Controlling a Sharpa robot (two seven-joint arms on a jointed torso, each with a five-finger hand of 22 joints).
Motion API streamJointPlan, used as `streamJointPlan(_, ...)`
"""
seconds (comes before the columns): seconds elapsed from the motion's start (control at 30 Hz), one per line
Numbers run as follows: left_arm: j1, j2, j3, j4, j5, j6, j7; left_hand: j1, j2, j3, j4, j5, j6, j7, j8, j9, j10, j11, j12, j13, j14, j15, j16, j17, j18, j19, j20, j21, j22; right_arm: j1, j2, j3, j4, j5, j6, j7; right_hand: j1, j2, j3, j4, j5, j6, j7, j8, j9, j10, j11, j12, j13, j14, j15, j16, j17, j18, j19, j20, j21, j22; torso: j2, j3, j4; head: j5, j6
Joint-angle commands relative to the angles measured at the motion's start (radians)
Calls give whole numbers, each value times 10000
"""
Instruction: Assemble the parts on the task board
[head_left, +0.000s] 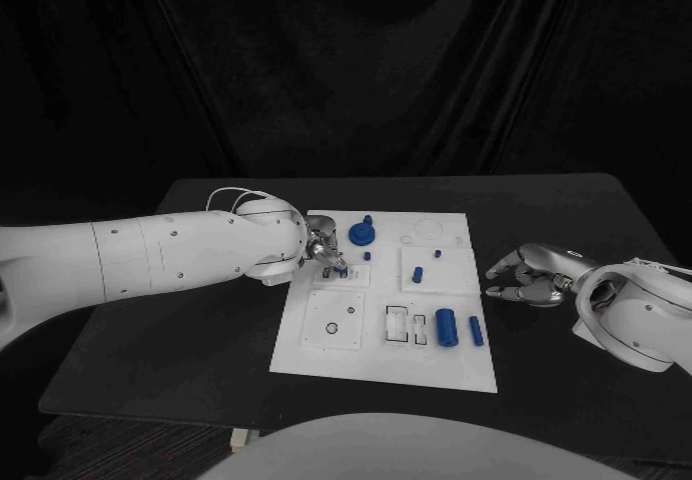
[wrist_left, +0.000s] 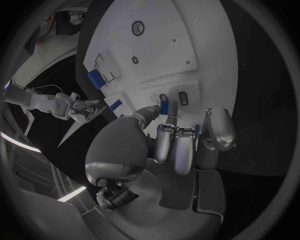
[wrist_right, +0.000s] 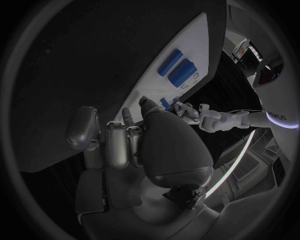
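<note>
Step in hand: by my reading, seating a small blue peg-like part (wrist_left: 164, 107) into a slot on the white plastic task board (head_left: 346, 350); the left silver hand (head_left: 320, 252) is over the board's left-middle area with its fingertips above the surface.
Left hand state: fingers pinched narrowly about the small blue part in the left wrist view, so it looks to be holding it (the head view is too small to confirm the contact).
Part relative to hand: at the fingertips, just beside two small dark rectangular slots (wrist_left: 182, 97) in the board; whether it is already partly in a slot I cannot tell.
Next move calls for: a judgement only, a short straight press downward with the part kept upright, then a release without tipping it.
Right hand state: the right silver hand (head_left: 528, 275) hovers above the black table (head_left: 577, 210) just off the board's right edge, fingers curled in, nothing visibly held.
Other parts: a large blue round cap-shaped part (head_left: 361, 234) stands near the board's top, two blue cylinders (head_left: 447, 327) lie side by side toward the lower right, and a short blue pin (head_left: 417, 274) sits mid-board.
</note>
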Motion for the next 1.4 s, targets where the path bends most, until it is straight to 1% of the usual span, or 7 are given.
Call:
streamJointPlan(0.03,40,40,8,-20,10,494,-98,-114,-66,183,-67,-40,-108,25,44,3,-40,49,-53,1561,605,96,-38,2140,204,-83,16,-75,1453,-25,9,5,-3,-20,-20,-65,100,-4,19,-29,60,66,-29,-65,-13,357,61,-27,1760,586,65,-63,675,192,-87,10,-57,1420,6,1,1,4,2)
streamJointPlan(0.37,73,44,8,-38,10,828,-116,-330,-182,813,-398,-18,-114,49,89,15,-44,72,-59,1556,609,118,-27,2148,203,-85,43,-49,1458,-27,5,5,-4,-20,-13,-68,115,-3,27,-39,68,67,-28,-65,-15,356,61,-29,1758,585,65,-69,668,192,-87,10,-60,1420,1,2,3,-10,2)
streamJointPlan(0.5,175,65,8,-37,10,1080,-133,-433,-229,999,-490,-66,-106,53,116,31,-48,73,-67,1549,607,119,-28,2145,206,-90,45,-53,1455,-27,5,5,1,-20,-9,-75,115,-3,27,-39,68,67,-28,-65,-15,356,61,-29,1758,585,65,-69,668,192,-87,10,-60,1420,0,1,2,-19,2)
streamJointPlan(0.63,283,105,8,-33,10,1122,-112,-580,-253,1121,-522,-187,-97,52,141,45,-40,76,-65,1548,608,123,-27,2146,205,-89,50,-47,1455,-27,12,5,2,-20,-11,-80,134,-3,37,-52,82,68,-27,-66,-17,355,62,-30,1756,586,66,-67,671,193,-87,10,-67,1419,1,2,1,-24,2)
streamJointPlan(0.77,337,178,8,-60,10,1161,-108,-673,-252,1176,-531,-298,-91,48,159,55,-34,76,-61,1549,615,124,-19,2153,205,-89,51,-44,1455,-27,23,5,5,-20,-10,-84,134,-3,37,-52,82,68,-27,-66,-17,355,62,-30,1756,586,66,-67,671,193,-87,10,-67,1419,1,1,-1,-25,2)
streamJointPlan(1.03,365,318,8,-258,10,1437,-248,-770,-219,1208,-504,-358,-89,50,173,63,-23,77,-51,1555,615,124,-19,2153,205,-89,52,-42,1455,-27,26,5,8,-20,-2,-92,168,-2,57,-75,113,72,-25,-67,-22,354,62,-31,1756,586,66,-72,666,190,-81,11,-60,1422,3,2,0,-69,2)
streamJointPlan(1.4,370,485,8,-498,10,1956,-514,-846,-192,1219,-477,-395,-94,50,177,65,5,78,-21,1578,631,124,-3,2170,199,-72,53,-12,1463,-27,81,5,-41,-20,21,-80,194,3,75,-92,142,76,-22,-68,-27,355,64,-30,1756,587,66,-73,665,193,-85,11,-82,1417,2,1,1,-48,2)
